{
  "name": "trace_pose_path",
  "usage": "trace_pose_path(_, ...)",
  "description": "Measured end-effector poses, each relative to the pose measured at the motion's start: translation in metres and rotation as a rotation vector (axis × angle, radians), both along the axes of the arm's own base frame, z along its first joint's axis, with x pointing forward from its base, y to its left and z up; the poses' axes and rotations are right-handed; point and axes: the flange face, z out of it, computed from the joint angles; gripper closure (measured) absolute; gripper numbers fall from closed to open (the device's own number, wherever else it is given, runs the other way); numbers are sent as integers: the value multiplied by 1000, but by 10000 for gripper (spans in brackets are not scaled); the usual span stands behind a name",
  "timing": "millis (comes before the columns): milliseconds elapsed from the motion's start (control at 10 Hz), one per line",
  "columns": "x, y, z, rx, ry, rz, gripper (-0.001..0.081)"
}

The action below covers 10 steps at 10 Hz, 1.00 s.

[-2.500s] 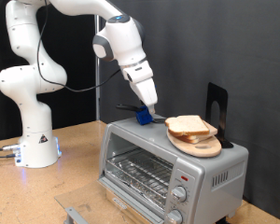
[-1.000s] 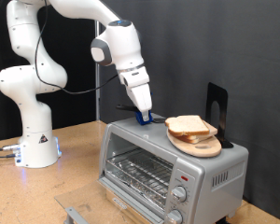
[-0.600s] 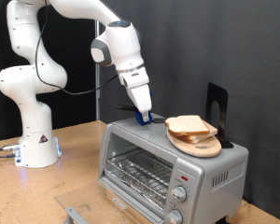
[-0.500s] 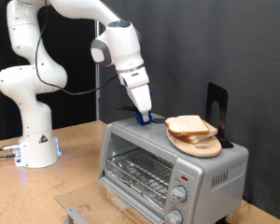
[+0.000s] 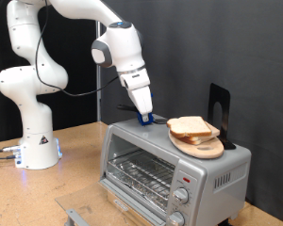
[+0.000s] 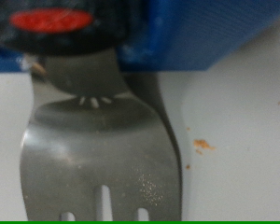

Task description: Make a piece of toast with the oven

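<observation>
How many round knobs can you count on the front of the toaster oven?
2 knobs, both on the oven front's right panel: upper knob, lower knob, partly cut off; more may be hidden below.

A round wooden plate (image 5: 206, 148) is seen near the exterior view's right, and a black flat upright stand (image 5: 218, 104) is set just behind it. A light brown wooden tabletop (image 5: 75, 167) is spread below. A silver metal spatula (image 6: 98, 154) fills the wrist view, with a red disc (image 6: 52, 19) on a black handle above it.

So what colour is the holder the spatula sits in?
Blue holder, clearest in the wrist view; the spatula is silver metal.
</observation>
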Motion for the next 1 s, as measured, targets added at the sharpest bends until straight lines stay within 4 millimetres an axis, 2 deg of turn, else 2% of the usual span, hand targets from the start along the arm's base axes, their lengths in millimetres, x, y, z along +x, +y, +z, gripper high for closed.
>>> trace_pose_path(900,0,-1,-1,-1,3,-4,315)
trace_pose_path(1000,0,-1,-1,-1,3,-4,203)
